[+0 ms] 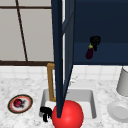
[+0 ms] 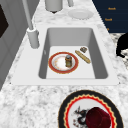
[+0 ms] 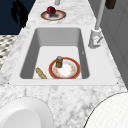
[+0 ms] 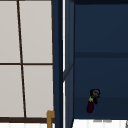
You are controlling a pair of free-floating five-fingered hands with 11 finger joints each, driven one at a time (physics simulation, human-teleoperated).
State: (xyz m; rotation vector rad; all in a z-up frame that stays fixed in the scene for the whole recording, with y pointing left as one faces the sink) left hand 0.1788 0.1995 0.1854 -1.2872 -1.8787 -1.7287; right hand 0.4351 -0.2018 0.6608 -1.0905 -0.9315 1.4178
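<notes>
A: Starting from the front, what is closest?

B: A big glossy red ball (image 1: 68, 115) shows in front of the white sink (image 1: 93, 100). The left hand (image 1: 45, 113) hangs just beside it, fingers curled down and holding nothing.

A: And inside the sink?

B: A red-rimmed round plate (image 2: 62, 63) with a small brown jar (image 2: 68, 60) standing on it, and a tan stick-like piece (image 2: 82, 56) lying next to the plate. On the counter at the left, a dark-rimmed patterned plate (image 1: 20, 103) carries a dark red fruit (image 1: 18, 102).

A: Further back, the right hand?

B: The right hand (image 1: 95, 41) is up inside the open dark blue wall cabinet (image 1: 105, 30), clenched around the top of a small dark purple aubergine with a yellowish stem end (image 1: 89, 52).

A: So how far is the work?

B: I judge the aubergine is already lifted into the cabinet and hangs just above the lower shelf. It is not yet set down or released.
</notes>
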